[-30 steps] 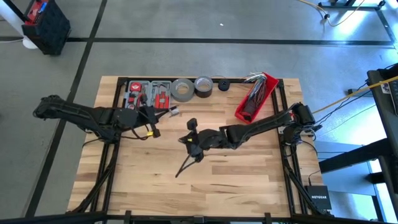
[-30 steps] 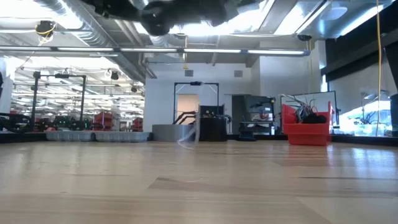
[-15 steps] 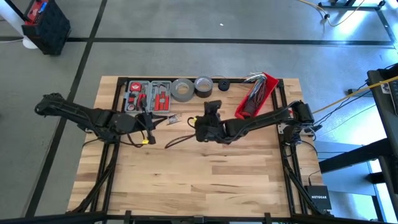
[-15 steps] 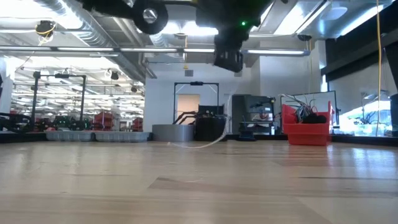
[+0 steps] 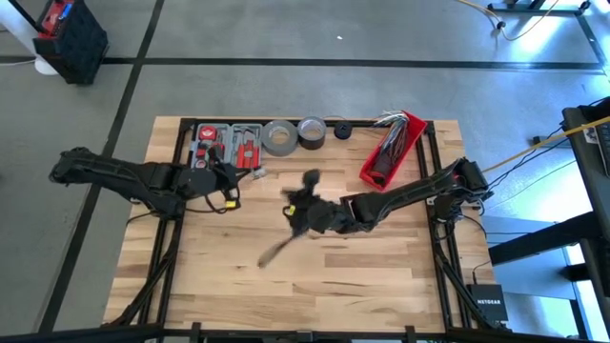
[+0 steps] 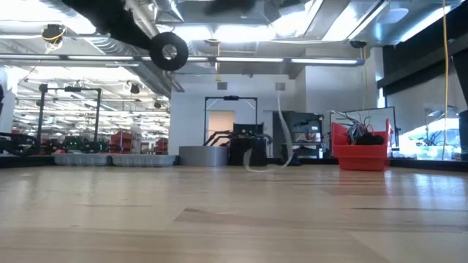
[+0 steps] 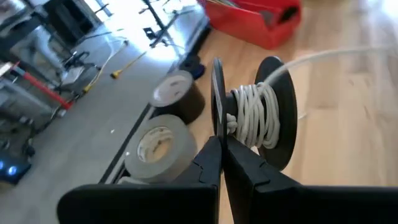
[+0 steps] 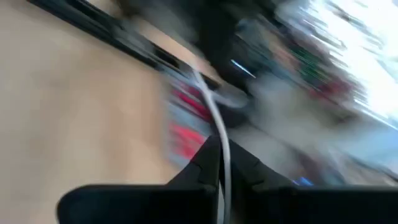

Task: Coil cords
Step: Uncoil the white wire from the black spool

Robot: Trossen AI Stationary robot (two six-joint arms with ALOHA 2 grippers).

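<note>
Above the table's middle, my right gripper [image 5: 303, 205] pinches the white cord [image 8: 211, 112] shut between its fingers, mid-winding. My left gripper [image 7: 222, 149], near the tool tray [image 5: 229, 145], clamps the black spool [image 7: 273, 112] holding coiled turns. Next, I judge, another loop around it.

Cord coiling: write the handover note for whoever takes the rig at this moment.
Left gripper: shut on the rim of a black spool, held above the table near the grey tape rolls.
Right gripper: shut on the thin white cord, mid-table.
Done: several white turns sit on the spool.
Left: wind on the loose cord trailing off the spool. No dark cord visible on the spool.
</note>
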